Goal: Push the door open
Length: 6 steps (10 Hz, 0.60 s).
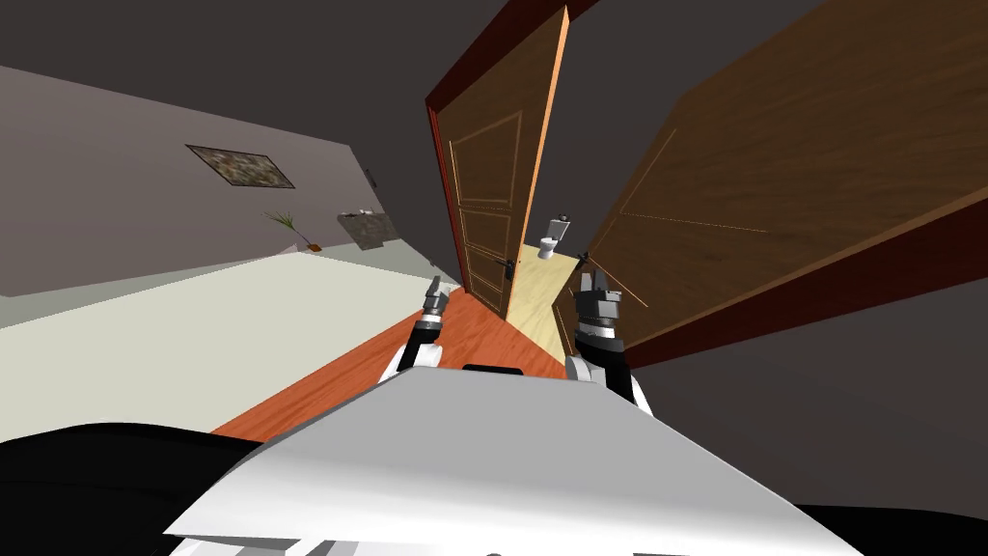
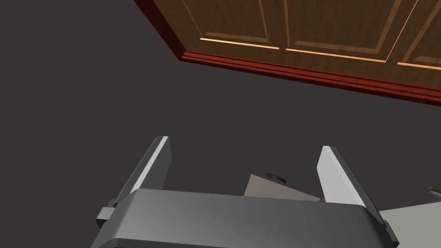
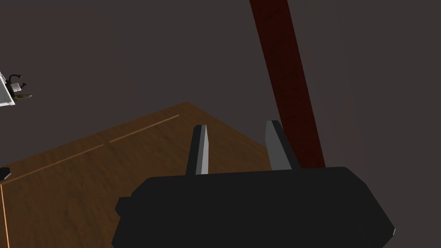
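1. Door: a broad brown leaf with visible wood grain and thin inlaid panel lines. It stands ajar on the robot's right, edged by a dark red frame.
2. Right gripper: raised at the door's near edge. Its fingers stand somewhat apart with nothing between them, and they point along the wood face. Contact with the door cannot be told. The posture suits a push with the flat of the hand rather than a grasp.
3. Left gripper: held forward on the other side, clear of the work. Its fingers are spread wide and empty, and they face a dark wall.
4. Panelled door: a second wooden leaf with raised rectangular panels, a dark handle and a bright lit edge, set in its own red frame.
5. Gap between the two leaves: it shows a pale yellow floor and a white toilet beyond. The opening looks narrow for the robot's body, so the task appears only partly done.
6. Corridor floor: glossy orange-red planks lead to the threshold.
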Tool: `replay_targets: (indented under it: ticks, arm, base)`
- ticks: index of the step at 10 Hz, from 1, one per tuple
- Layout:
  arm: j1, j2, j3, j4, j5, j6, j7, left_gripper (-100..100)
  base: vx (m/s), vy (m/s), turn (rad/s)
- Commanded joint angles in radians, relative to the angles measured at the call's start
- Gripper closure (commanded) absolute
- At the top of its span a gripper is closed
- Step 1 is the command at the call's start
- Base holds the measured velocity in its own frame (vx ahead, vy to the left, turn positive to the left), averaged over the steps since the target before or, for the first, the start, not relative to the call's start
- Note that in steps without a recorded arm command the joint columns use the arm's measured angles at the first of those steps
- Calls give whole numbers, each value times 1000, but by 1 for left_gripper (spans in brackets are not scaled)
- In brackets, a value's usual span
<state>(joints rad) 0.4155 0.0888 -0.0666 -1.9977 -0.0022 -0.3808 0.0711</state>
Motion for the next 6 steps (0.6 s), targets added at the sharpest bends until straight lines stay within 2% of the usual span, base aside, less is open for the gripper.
replay_targets:
  ticks: [1, 3, 5, 6]
  arm:
    - [-14, 8, -12, 32, 1, 1, 6, -100]
    - [-36, 14, -31, 68, 0, 8, 11, -100]
    - [-79, 25, -68, 141, -2, 23, 21, -100]
    - [-90, 28, -77, 159, -3, 27, 24, -100]
  base:
    - [94, 30, -85]
    - [97, 24, -109]
    - [151, 60, -204]
    - [148, 75, -140]
